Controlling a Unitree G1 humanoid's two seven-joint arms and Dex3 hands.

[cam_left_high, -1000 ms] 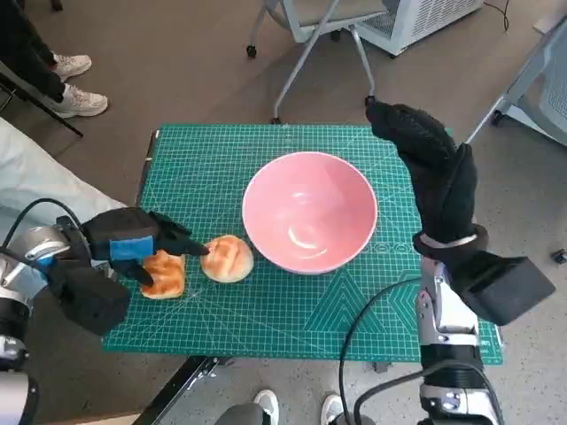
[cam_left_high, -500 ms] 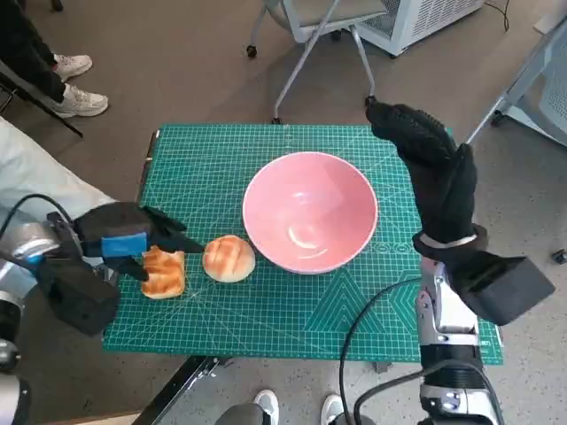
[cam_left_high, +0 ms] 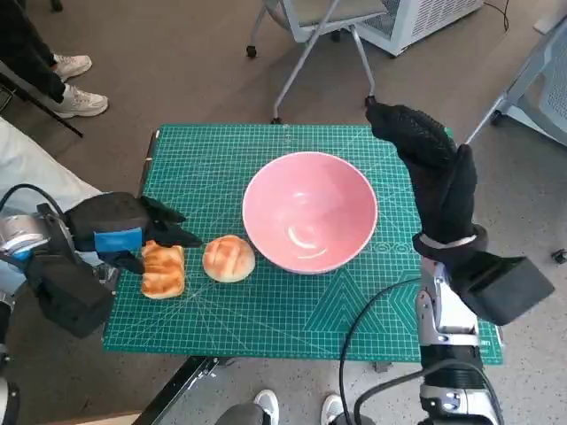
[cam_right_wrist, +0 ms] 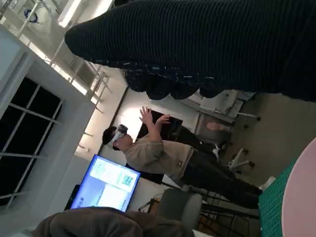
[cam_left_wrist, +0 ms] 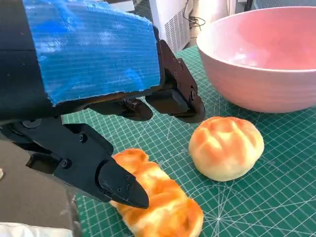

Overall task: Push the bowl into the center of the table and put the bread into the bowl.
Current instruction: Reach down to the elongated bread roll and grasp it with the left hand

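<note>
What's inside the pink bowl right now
Nothing. The pink bowl shows only its bare glossy inside; no part of it is covered. Both breads, the round bun and the long piece, lie on the green mat beside it.

Head camera is looking steeply down at the table (cam_left_high: 266, 319); left wrist camera is sitting close, sharing the bowl (cam_left_high: 309, 211) (cam_left_wrist: 261, 64); right wrist camera is facing the room

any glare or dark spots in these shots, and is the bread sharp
Head view: a soft glare patch inside the pink bowl, otherwise even light. Left wrist view: both bread pieces are sharp, the blue-taped left robot hand looms large. Right wrist view: the glove is a dark band against bright ceiling lights.
</note>
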